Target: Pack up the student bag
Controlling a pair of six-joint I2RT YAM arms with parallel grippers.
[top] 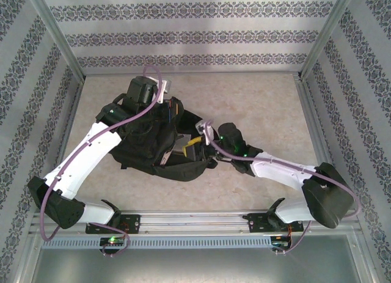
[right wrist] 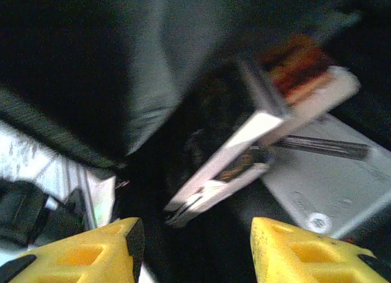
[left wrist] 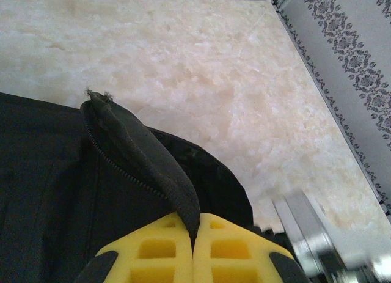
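The student bag, black fabric, lies in the middle of the table with its mouth facing right. My left gripper is at the bag's far edge. In the left wrist view it is shut on a fold of the zip-lined rim, lifting it. My right gripper is at the bag's mouth. In the right wrist view it stands open inside the dark opening with nothing between its yellow fingers. Just beyond them a book leans tilted, and a flat grey item lies to its right.
The pale marbled table has bare room right of and behind the bag. Patterned walls and metal frame posts close in the sides. A metal rail runs along the near edge between the arm bases.
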